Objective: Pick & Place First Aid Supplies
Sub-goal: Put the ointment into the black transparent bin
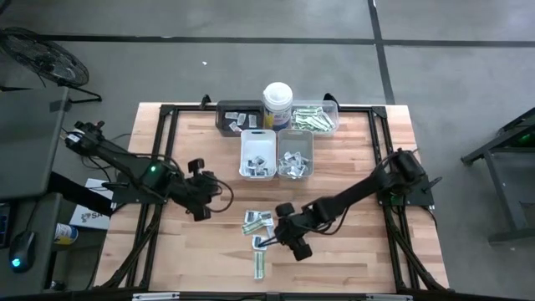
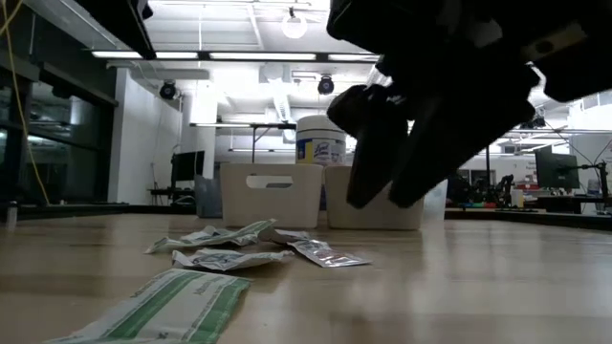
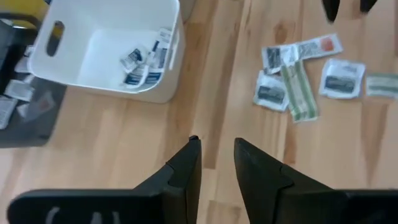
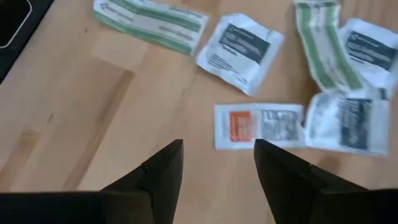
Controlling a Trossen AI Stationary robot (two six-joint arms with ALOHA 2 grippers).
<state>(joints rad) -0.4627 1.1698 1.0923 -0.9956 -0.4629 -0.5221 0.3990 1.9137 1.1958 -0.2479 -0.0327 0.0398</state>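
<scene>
Loose first aid supplies [image 1: 257, 222] scattered near the desk's front edge, about midway along it: squarish white sachets, an orange-marked sachet [image 4: 260, 124] and green-and-white strips, evidently dumped there for sorting. One strip [image 1: 259, 265] off by itself, nearer the front edge than the rest.

Right pincer [image 1: 269, 242] low over that scatter, fingers [image 4: 163, 167] spread and empty, just short of the orange-marked sachet in its wrist view; spread that wide presumably to straddle a flat packet before pinching it. Judged as the approach stage of a pick, nothing gripped yet.

Left pincer [image 1: 199, 211] toward the desk's left side, clear of the pile, fingers [image 3: 188, 168] parted with a narrow gap and nothing between them; probably parked there to stay out of the working arm's way.

Toward the back edge, four trays in a cluster: a white tray [image 1: 258, 154] holding a few sachets, a grey tray [image 1: 295, 153] beside it with more, a dark tray [image 1: 238, 116] and a clear tray [image 1: 316, 118] with green strips behind. Sorted by kind, it seems, which explains the separate bins. White canister [image 1: 277, 104] upright between the two rear trays, not part of the job.

Flat packets on bare wood: likely hard to pinch, an edge-first grab probably needed.
</scene>
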